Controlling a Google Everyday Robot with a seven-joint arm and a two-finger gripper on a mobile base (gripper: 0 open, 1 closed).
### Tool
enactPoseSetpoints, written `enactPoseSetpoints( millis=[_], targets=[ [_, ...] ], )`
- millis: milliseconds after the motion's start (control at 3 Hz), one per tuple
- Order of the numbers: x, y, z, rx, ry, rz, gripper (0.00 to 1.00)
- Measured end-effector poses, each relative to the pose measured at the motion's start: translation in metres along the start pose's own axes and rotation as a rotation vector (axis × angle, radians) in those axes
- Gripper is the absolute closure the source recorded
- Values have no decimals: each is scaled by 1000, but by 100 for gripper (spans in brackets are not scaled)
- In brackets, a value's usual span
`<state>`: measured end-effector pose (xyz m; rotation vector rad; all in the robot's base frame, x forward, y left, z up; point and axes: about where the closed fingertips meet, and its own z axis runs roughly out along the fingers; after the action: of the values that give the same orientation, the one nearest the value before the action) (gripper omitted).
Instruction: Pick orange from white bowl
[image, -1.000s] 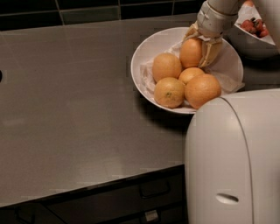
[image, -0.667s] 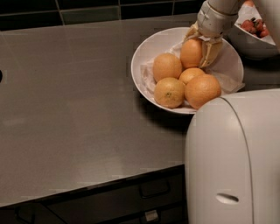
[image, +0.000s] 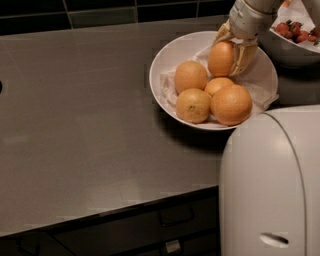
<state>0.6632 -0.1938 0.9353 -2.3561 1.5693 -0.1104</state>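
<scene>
The white bowl (image: 163, 59) stands on the grey counter at the upper right, lined with crumpled white paper and holding several oranges. The orange (image: 220, 59), smooth, deep-coloured and slightly oval, stands on end at the bowl's back. My gripper (image: 229, 55) reaches down from the top right. Its tan fingers (image: 245, 56) sit on either side of that orange, closed against it. The other oranges lie in front: one at the left (image: 190, 76), one with a green speck (image: 193, 105), the biggest round one (image: 231, 104), and a small one (image: 218, 85) half hidden between them.
A second white bowl with red fruit (image: 296, 36) stands at the top right, close behind the gripper. My white body (image: 272, 185) fills the lower right and covers the counter's corner. The grey counter (image: 80, 120) stretches left; dark drawers (image: 175, 220) lie below its front edge.
Hardly anything has changed. The gripper stays at the held orange at the back of the bowl, and the other oranges have not moved.
</scene>
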Motion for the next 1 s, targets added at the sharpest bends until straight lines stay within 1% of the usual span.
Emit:
enactPoseSetpoints(
  millis=[333, 1000],
  targets=[
    [-4, 0, -24, 81, -12, 31, 100],
    [-18, 3, -70, 225, 6, 57, 100]
  ],
)
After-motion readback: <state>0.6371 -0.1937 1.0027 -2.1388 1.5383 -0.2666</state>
